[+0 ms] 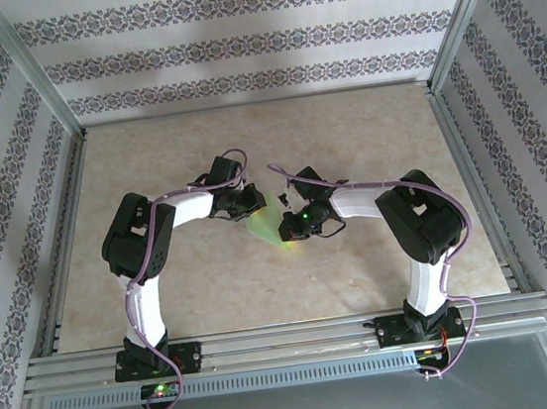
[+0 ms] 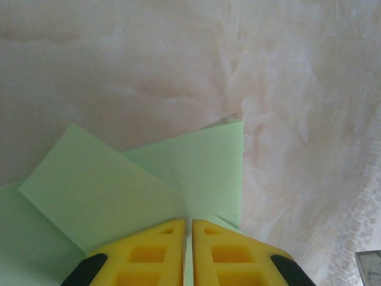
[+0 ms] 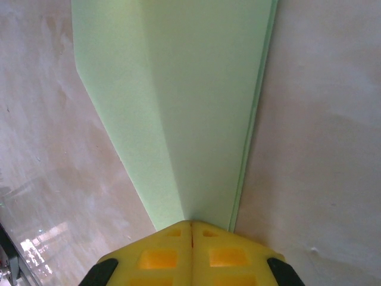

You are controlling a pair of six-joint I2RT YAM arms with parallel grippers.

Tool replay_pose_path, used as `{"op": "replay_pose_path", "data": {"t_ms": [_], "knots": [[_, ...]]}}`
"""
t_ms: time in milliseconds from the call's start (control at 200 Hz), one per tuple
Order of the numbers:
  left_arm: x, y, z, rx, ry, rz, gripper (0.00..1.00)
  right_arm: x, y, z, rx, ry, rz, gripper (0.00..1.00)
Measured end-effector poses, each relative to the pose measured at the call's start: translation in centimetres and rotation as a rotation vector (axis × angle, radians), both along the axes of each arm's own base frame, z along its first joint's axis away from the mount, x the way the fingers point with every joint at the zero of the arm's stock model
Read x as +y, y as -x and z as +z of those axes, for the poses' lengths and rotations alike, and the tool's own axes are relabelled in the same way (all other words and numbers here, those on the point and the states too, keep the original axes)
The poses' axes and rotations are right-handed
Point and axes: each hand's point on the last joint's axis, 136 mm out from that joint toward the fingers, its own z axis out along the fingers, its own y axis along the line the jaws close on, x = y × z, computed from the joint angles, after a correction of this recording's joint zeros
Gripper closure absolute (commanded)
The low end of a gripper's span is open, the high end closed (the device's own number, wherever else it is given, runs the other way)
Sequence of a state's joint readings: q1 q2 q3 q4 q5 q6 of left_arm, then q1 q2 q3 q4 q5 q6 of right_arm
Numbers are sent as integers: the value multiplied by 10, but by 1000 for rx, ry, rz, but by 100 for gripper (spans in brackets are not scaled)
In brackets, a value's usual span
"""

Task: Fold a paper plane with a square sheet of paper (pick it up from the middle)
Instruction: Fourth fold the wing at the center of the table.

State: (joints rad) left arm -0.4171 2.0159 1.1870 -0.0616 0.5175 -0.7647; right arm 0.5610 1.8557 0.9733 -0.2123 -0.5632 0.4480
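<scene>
Right claw (image 3: 191, 226): am pinching near end of paper (image 3: 178, 107), fingers pressing together on it. Left claw (image 2: 188, 225): am nipping same paper, only thin slit between fingers. Paper sitting mid table (image 1: 214, 292), between both claws. Light green, plain, folded. Right wrist view showing long layered strip creasing lengthwise. Left wrist view showing slanted flap overlapping sheet beyond.
</scene>
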Motion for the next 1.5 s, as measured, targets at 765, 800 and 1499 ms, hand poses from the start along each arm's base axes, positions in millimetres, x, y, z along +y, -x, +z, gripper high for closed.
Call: {"op": "replay_pose_path", "data": {"t_ms": [765,800,1499], "knots": [[1,0,-2,1,-5,-1,89,21,-34,6,-35,31,-14,96],[1,1,-2,2,-6,-1,88,22,-33,4,-29,34,-11,96],[1,1,-4,24,-14,6,89,-9,18,2,-29,40,22,96]]}}
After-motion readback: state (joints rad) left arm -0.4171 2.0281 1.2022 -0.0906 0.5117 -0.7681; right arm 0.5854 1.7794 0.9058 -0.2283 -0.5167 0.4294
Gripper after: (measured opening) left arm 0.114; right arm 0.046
